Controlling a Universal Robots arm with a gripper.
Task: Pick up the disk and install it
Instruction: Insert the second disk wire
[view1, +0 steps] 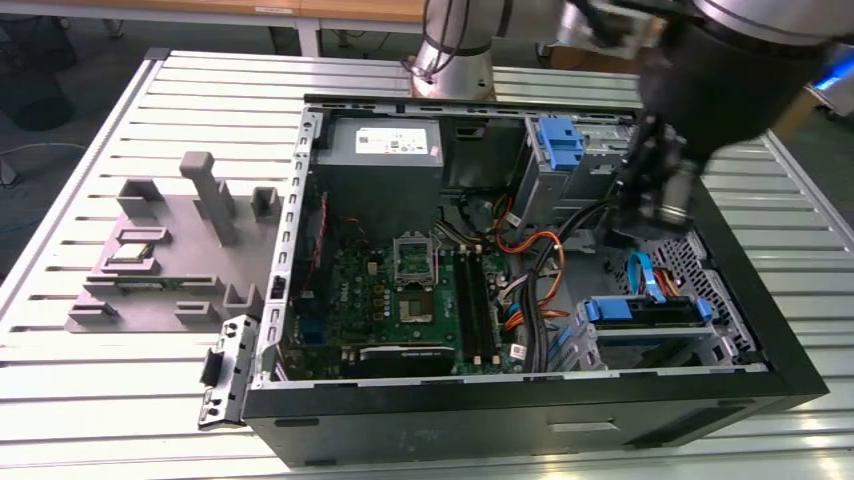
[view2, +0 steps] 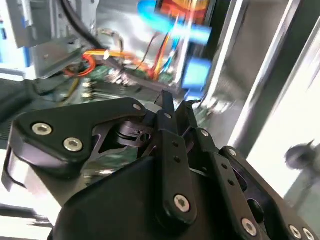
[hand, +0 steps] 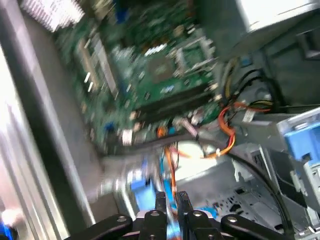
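An open black computer case (view1: 534, 410) lies on its side on the slatted table. In its drive bay, at the exterior view's lower right, sits what looks like the disk (view1: 645, 312), a flat body in blue carrier rails. My gripper (view1: 663, 215) hangs inside the case above and just behind that bay. Both wrist views show the gripper (view2: 176, 107) (hand: 171, 197) shut, the fingertips close together with nothing between them. In the first wrist view a blurred blue carrier edge (hand: 145, 192) lies just below the fingertips.
A green motherboard (view1: 400, 290) fills the case floor, with orange and black cables (view1: 534, 250) beside the bay. A grey power-supply box (view1: 384, 145) and a bare blue bracket (view1: 561, 145) sit at the back. A grey fixture (view1: 174, 250) stands on the table (view1: 134, 400) to the left.
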